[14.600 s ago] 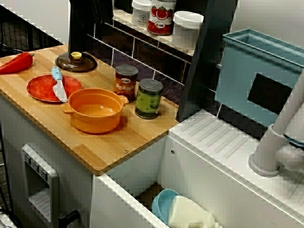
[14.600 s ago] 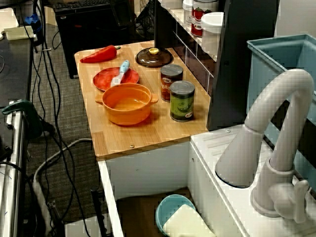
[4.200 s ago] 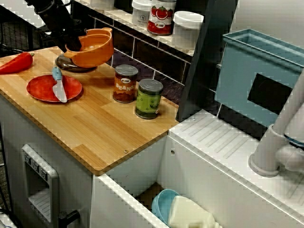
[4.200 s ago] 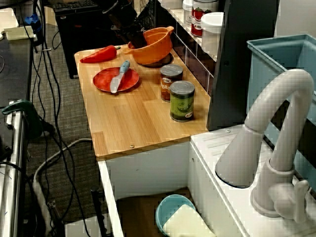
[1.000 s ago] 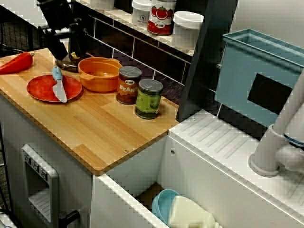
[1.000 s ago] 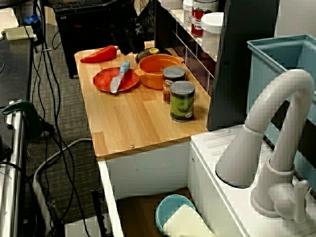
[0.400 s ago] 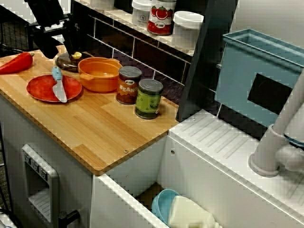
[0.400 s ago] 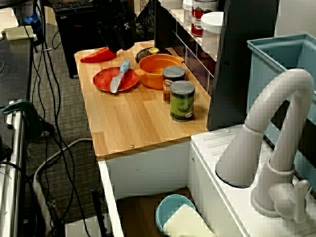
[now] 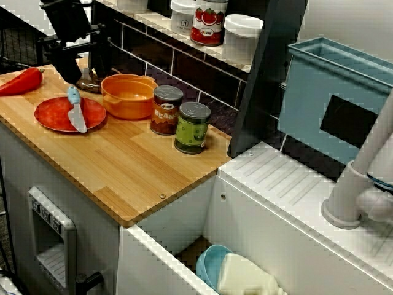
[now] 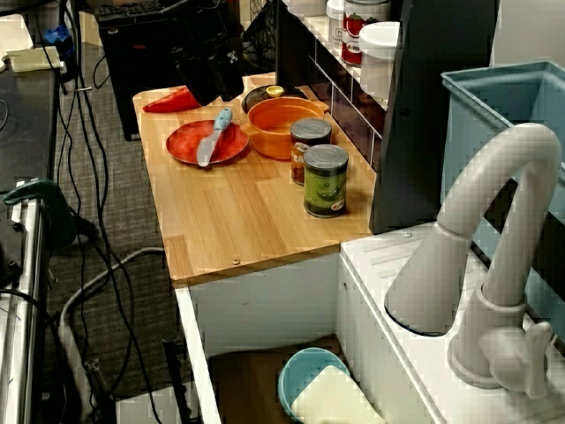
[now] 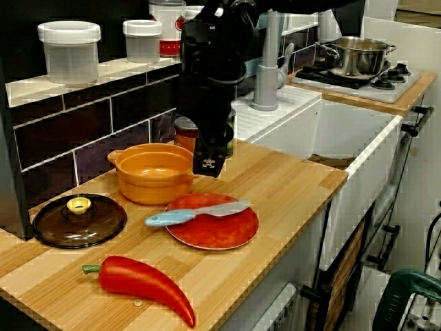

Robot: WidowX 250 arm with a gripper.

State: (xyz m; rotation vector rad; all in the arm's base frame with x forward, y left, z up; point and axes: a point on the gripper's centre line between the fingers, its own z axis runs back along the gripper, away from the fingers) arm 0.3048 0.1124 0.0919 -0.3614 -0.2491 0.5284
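In the view across the counter toward the tiled shelf, the black arm comes down from the upper left and slants toward the wooden counter (image 9: 132, 178). Its gripper (image 9: 72, 72) hangs just above the far left corner. It holds nothing, and whether the claw is spread or closed cannot be told here. The orange pot (image 9: 128, 95) stands empty just right of it, upright on the wood. A dark lid (image 9: 88, 83) shows partly behind the gripper. Right of the pot stand a beans can (image 9: 166, 109) and a green can (image 9: 192, 127).

In the view from over the tap, the gripper (image 10: 214, 88) hovers at the far end, above the far edge of the red plate (image 10: 185, 143). The blue-handled knife (image 10: 212, 137) lies across that plate. The pot (image 10: 284, 125) sits right of the plate, with the lid (image 10: 269, 93) just beyond it and the red pepper (image 10: 172, 102) far left.

In the view from the pepper's end, the arm drops nearly straight down, bulky above, narrowing to the gripper (image 11: 209, 162). The tip hangs clear of the wood, just right of the pot (image 11: 155, 172) and above the plate's (image 11: 224, 233) far edge. The fingers read as one dark block, so their opening stays unclear.
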